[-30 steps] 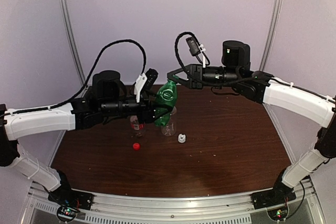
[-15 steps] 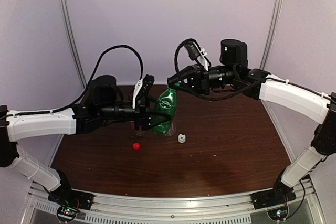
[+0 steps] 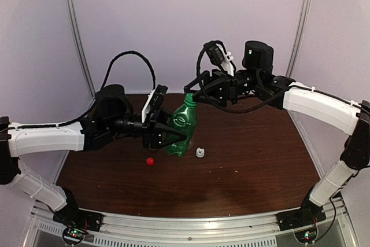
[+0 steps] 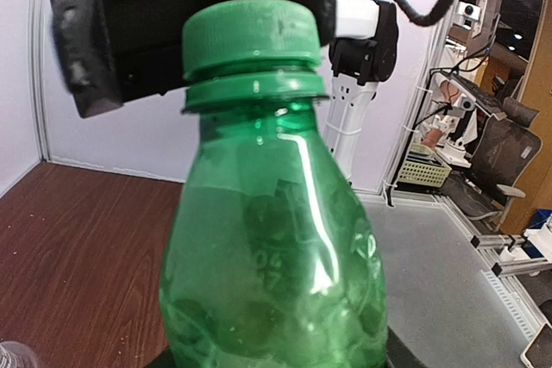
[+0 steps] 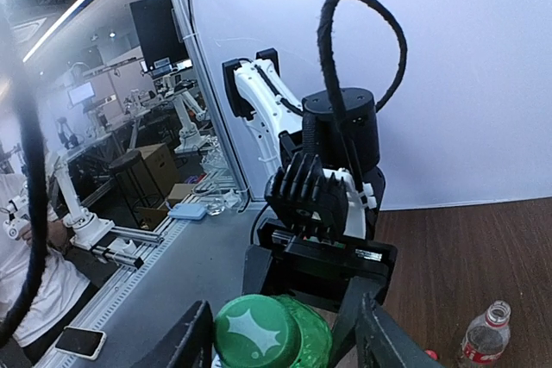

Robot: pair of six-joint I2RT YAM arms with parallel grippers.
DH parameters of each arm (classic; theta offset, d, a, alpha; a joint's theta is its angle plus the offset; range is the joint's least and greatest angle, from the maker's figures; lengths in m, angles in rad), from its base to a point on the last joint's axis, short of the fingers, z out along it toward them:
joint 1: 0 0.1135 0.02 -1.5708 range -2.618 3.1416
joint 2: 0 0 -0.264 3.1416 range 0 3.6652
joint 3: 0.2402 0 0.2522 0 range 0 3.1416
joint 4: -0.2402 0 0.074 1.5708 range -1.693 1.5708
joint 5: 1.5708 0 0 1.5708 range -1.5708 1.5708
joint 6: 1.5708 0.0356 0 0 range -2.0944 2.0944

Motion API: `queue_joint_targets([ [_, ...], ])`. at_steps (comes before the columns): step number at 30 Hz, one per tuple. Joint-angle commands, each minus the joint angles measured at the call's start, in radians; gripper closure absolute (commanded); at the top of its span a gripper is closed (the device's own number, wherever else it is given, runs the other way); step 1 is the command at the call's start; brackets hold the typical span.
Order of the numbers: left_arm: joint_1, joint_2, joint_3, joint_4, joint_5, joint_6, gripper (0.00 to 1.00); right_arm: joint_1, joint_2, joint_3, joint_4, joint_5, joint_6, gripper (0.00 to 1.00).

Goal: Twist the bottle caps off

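1. Left end effector (image 3: 171,137), centre-left in the overhead view, is clenched on the lower body of the green bottle (image 3: 185,121). From its own wrist camera, that bottle fills the middle of the frame.
2. I see the green bottle leaning, with its neck tipped toward the upper right of the overhead view. Its base is well above the bench (image 3: 260,160), and it does not touch the wood.
3. The right end effector (image 3: 192,92) reaches in from the upper right and sits at the top of the bottle, straddling the green cap (image 5: 259,331). In the right wrist view one of its fingers (image 5: 194,342) is just beside the cap at lower left. The other stands off at lower centre-right with a sliver of gap, so I read it as released, not gripping.
4. In the left wrist view the green cap sits on the neck at upper centre, just above the collar ring.
5. On the bench, the red cap (image 3: 150,161) lies below and left of the bottle's base. The white cap (image 3: 200,153) lies just right of the base, and the two caps are apart.
6. The red-label bottle (image 5: 485,333) stands upright, open-mouthed, in the lower right corner of the right wrist view. I cannot pick it out in the overhead view.
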Motion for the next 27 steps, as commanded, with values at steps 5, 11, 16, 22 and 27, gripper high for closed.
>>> queue_joint_targets([
  [5, -0.010, -0.043, 0.039, -0.050, -0.183, 0.085, 0.61, -0.015, -0.113, -0.015, -0.076, 0.319, 0.127, 0.29],
  [11, -0.011, -0.047, 0.059, -0.112, -0.368, 0.091, 0.63, 0.047, -0.145, 0.004, -0.209, 0.705, 0.167, 0.22],
  [16, -0.011, -0.049, 0.058, -0.112, -0.442, 0.079, 0.63, 0.093, -0.130, 0.012, -0.237, 0.831, 0.183, 0.21],
  [22, -0.011, -0.053, 0.059, -0.112, -0.473, 0.075, 0.63, 0.128, -0.092, 0.024, -0.261, 0.848, 0.171, 0.26],
  [27, -0.011, -0.057, 0.057, -0.113, -0.483, 0.076, 0.63, 0.133, -0.081, 0.023, -0.255, 0.839, 0.164, 0.42],
])
